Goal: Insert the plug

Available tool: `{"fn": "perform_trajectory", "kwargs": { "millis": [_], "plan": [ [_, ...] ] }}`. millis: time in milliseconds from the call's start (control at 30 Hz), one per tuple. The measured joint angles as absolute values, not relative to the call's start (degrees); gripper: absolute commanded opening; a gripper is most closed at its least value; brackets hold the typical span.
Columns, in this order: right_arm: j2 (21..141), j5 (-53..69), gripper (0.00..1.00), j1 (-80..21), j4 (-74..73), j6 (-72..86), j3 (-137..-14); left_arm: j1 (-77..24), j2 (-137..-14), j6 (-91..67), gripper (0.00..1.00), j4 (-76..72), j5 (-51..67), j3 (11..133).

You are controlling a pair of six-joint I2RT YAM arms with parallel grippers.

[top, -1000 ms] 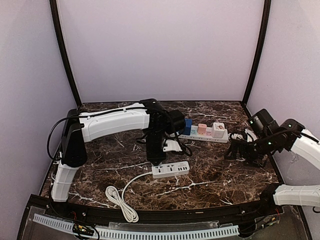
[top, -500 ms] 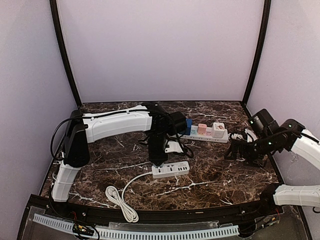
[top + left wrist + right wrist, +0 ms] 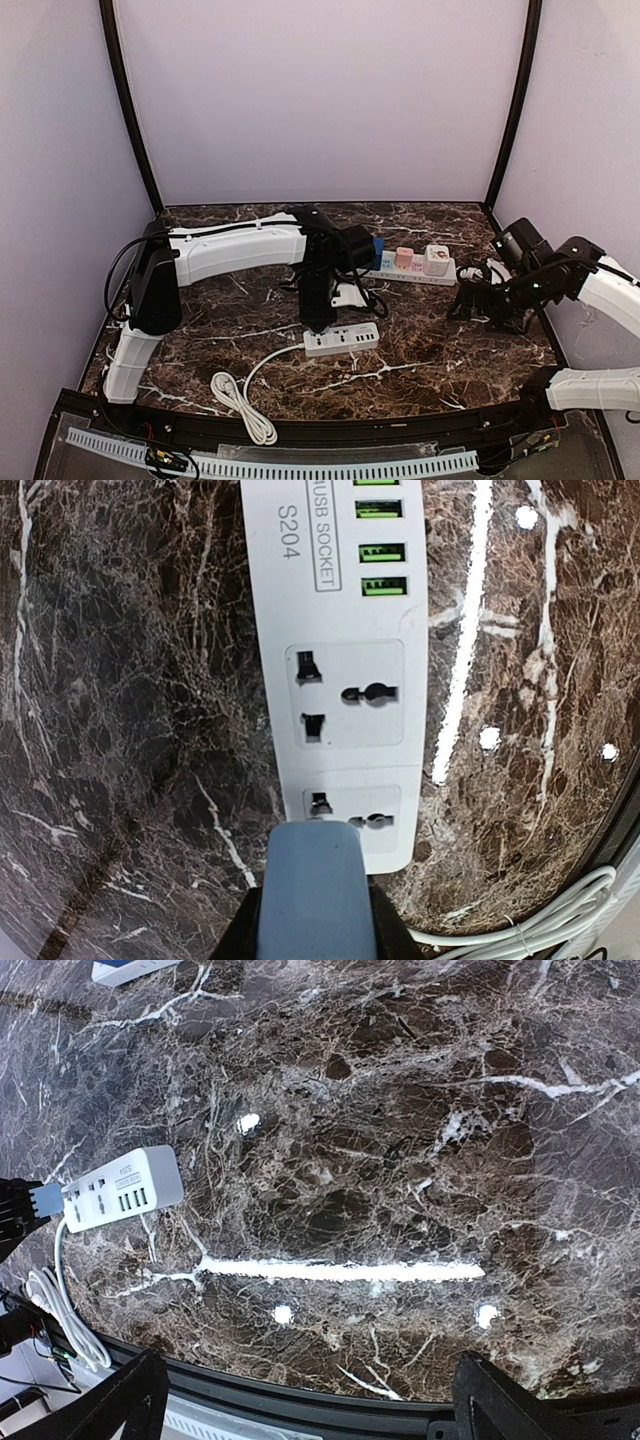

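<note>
The smooth grey-blue plug, a rounded block, sits pinched in the narrow grip of the left claw right over the end socket of the flat white plastic power strip, which lies on the glossy, white-veined dark marble tabletop, while the right claw gapes wide and empty well off to the right.
</note>
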State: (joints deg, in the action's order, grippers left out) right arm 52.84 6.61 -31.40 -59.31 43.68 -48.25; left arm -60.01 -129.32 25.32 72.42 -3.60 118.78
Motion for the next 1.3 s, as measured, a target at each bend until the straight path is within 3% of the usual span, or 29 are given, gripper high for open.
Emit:
{"fn": "perform_trajectory", "kwargs": {
  "millis": [1300],
  "plan": [
    [54.1, 6.7, 0.98, -31.4, -58.7, 43.1, -48.4, -60.0, -130.3, 25.5, 0.01, 70.9, -3.9, 116.6]
  ]
}}
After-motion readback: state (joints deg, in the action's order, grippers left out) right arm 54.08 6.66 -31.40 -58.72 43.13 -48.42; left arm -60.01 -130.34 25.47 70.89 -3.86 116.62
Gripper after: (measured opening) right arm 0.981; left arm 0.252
